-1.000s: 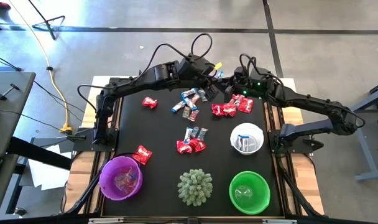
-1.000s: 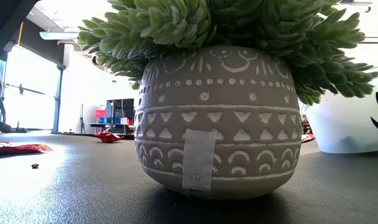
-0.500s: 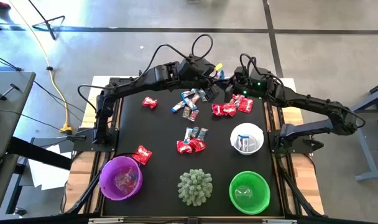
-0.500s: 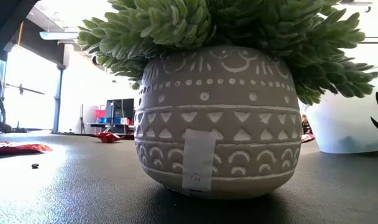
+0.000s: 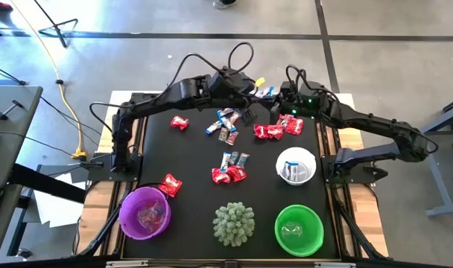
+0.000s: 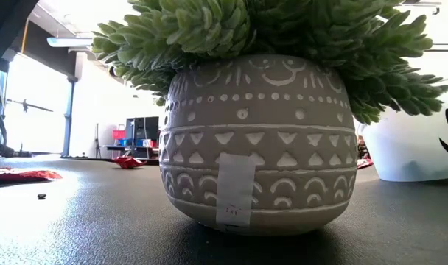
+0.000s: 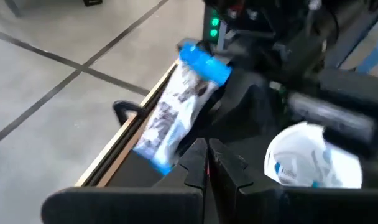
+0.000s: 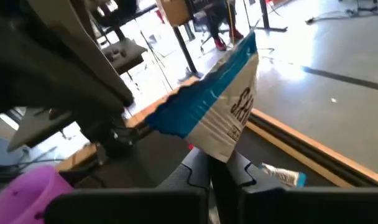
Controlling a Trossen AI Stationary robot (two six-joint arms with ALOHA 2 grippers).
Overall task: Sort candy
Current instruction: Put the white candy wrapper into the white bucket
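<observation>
Nearest, along the near edge of the black surface (image 5: 193,160), stand a purple bowl (image 5: 144,212) at the left corner, a spiky green plant (image 5: 234,223) in a patterned pale pot (image 6: 253,140) at the middle, and a green bowl (image 5: 299,229) at the right corner. Just beyond the purple bowl lies a single red candy (image 5: 170,184). Toward the right edge, past the green bowl, sits a white bowl (image 5: 296,165) with a blue-and-white wrapper showing inside it. Around the middle of the surface is a small heap of red candies (image 5: 228,175) with two blue-and-white ones (image 5: 235,158) just behind it. Farther on lie a lone red candy (image 5: 180,122) toward the left, a loose cluster of blue-and-white and pinkish candies (image 5: 226,123) in the centre, and a bunch of red candies (image 5: 279,128) toward the right. At the far edge both arms meet above the surface: the left claw (image 7: 206,158) is clenched but empty, and the right claw (image 8: 212,167), clenched as well, grips a blue-and-white candy, so it hangs in the air.
</observation>
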